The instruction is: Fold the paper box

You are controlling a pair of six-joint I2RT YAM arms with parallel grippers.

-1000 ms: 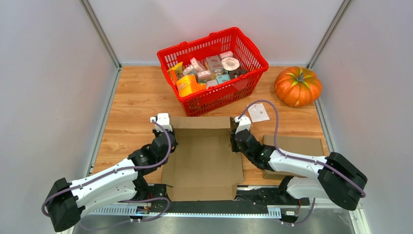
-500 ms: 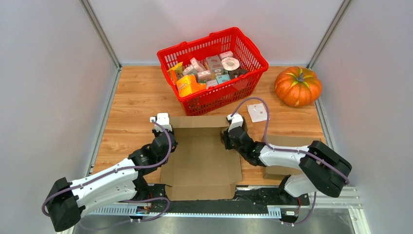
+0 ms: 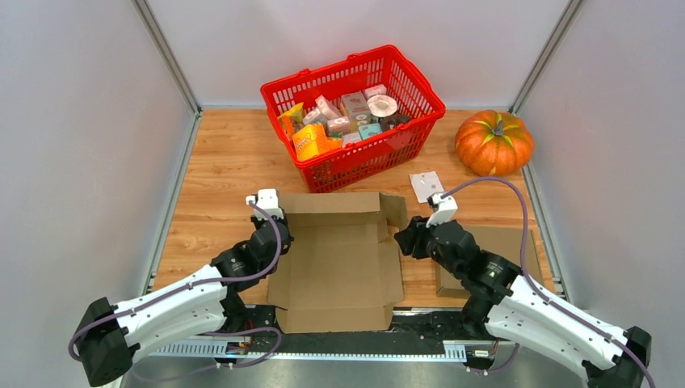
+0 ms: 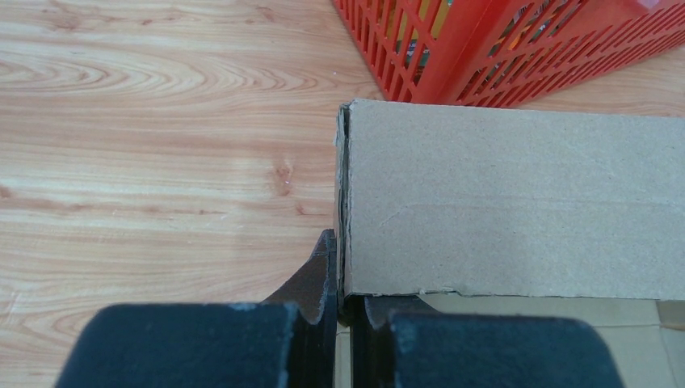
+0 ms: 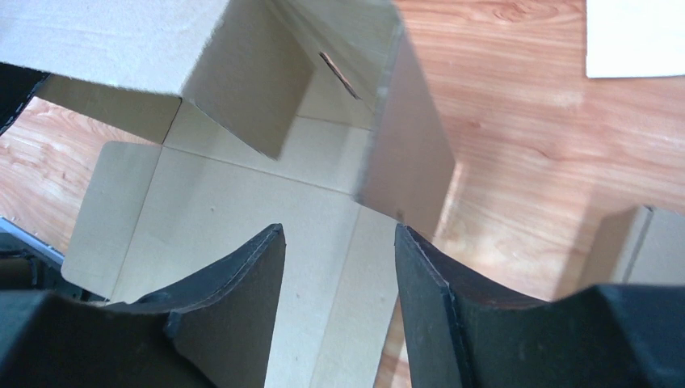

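The brown cardboard paper box (image 3: 335,259) lies partly folded on the wooden table, its far wall standing and a side flap (image 3: 394,210) sticking out at the far right. My left gripper (image 3: 275,225) is shut on the box's left edge; the left wrist view shows the fingers (image 4: 323,275) pinching the cardboard corner (image 4: 517,202). My right gripper (image 3: 404,240) is open and empty just right of the box. In the right wrist view its jaws stand wide apart (image 5: 339,242) above the box floor (image 5: 234,210), beside the upright flap (image 5: 408,162).
A red basket (image 3: 353,113) of packets stands right behind the box. An orange pumpkin (image 3: 493,142) sits at the far right. A white card (image 3: 426,186) lies on the table. A second flat cardboard piece (image 3: 493,255) lies under my right arm.
My right gripper let go of the box's right side and pulled back to the right, open. The right flap has sprung outward. The left gripper has kept its hold.
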